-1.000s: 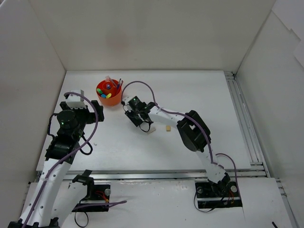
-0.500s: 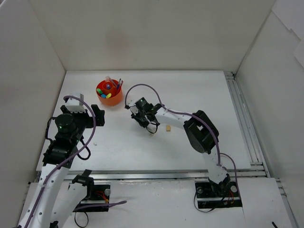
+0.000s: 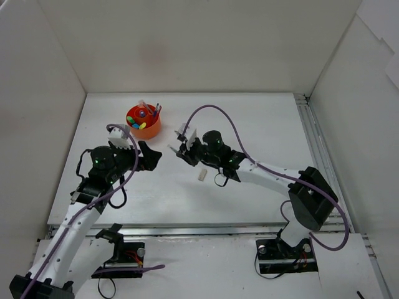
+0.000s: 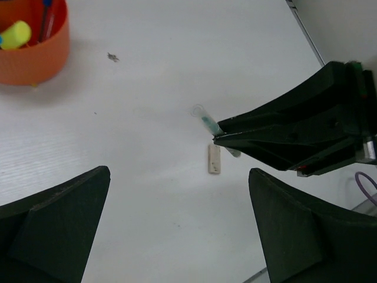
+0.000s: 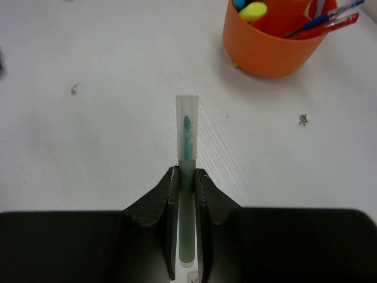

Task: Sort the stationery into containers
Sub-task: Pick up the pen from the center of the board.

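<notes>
Right now the right gripper point(image 5: 187, 177) is clamped narrow on a clear tube point(image 5: 187, 135), its two fingers pressing the tube's sides. The tube sticks straight out beyond the fingertips, and a teal core shows inside its clear end. That end is held in the air, clear of the table point(image 3: 249, 124). The gripper sits near the middle of the table, with the tube pointing left and far toward the orange organizer point(image 5: 271, 53). The organizer stands well apart at the far left. It holds a yellow-capped highlighter point(image 5: 254, 10) and red and blue pens point(image 5: 330, 20) leaning against its rim. A small beige eraser point(image 4: 214, 159) lies flat on the table, just on the near side of the right gripper's tip and apart from it. The left gripper point(image 4: 178, 172) hovers to the left of the right one, on the near side of the organizer. Its jaws are spread wide and hold nothing, and they face the tube and the eraser.
</notes>
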Available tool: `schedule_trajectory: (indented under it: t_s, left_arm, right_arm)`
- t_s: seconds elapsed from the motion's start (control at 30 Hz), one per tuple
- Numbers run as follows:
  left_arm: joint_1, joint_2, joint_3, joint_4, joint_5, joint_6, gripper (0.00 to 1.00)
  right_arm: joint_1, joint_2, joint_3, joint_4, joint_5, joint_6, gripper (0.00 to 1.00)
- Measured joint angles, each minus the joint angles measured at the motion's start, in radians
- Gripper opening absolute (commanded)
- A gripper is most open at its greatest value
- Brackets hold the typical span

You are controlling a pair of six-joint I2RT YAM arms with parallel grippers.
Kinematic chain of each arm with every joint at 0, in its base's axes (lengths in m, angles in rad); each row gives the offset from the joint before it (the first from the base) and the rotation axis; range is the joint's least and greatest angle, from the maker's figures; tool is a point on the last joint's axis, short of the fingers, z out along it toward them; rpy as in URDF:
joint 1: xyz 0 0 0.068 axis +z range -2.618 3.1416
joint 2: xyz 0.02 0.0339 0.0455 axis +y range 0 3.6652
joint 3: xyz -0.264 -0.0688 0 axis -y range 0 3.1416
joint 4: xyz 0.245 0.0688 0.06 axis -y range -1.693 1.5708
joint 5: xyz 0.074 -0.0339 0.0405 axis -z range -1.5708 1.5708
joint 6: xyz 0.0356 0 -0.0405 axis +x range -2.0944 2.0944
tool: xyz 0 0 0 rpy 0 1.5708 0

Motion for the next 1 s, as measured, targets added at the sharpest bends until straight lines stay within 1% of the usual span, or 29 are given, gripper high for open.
schedule_trajectory:
  t_s: [0.1, 0.2, 0.27, 0.3, 0.43, 0.47, 0.63, 0.73, 1.0]
  left_arm:
    - [-0.053, 0.039, -0.060, 0.072, 0.007, -0.042, 1.00]
    - [-0.113, 0.058, -0.095, 0.122, -0.024, -0.083, 0.99]
    - [-0.150, 0.068, -0.099, 0.158, -0.057, -0.106, 0.96]
    - [-0.166, 0.071, -0.100, 0.169, -0.069, -0.112, 0.94]
    - [-0.208, 0.077, -0.104, 0.208, -0.126, -0.144, 0.77]
    - [-0.217, 0.081, -0.106, 0.218, -0.140, -0.152, 0.75]
    - [-0.237, 0.093, -0.121, 0.233, -0.192, -0.182, 0.74]
    - [-0.237, 0.076, -0.149, 0.234, -0.225, -0.198, 0.75]
    - [-0.237, -0.081, -0.176, 0.245, -0.291, -0.219, 0.79]
  right_arm:
    - [0.021, -0.023, -0.022, 0.053, -0.001, 0.035, 0.00]
    - [0.050, -0.037, -0.028, 0.079, 0.006, 0.075, 0.00]
    - [0.078, -0.047, -0.032, 0.100, 0.023, 0.084, 0.00]
    - [0.092, -0.050, -0.033, 0.108, 0.045, 0.086, 0.00]
    - [0.108, -0.062, -0.039, 0.128, 0.120, 0.090, 0.00]
    - [0.109, -0.064, -0.042, 0.131, 0.134, 0.093, 0.00]
    - [0.119, -0.079, -0.075, 0.151, 0.187, 0.100, 0.00]
    - [0.132, -0.101, -0.096, 0.158, 0.209, 0.100, 0.00]
    - [0.167, -0.132, -0.112, 0.165, 0.204, 0.102, 0.00]
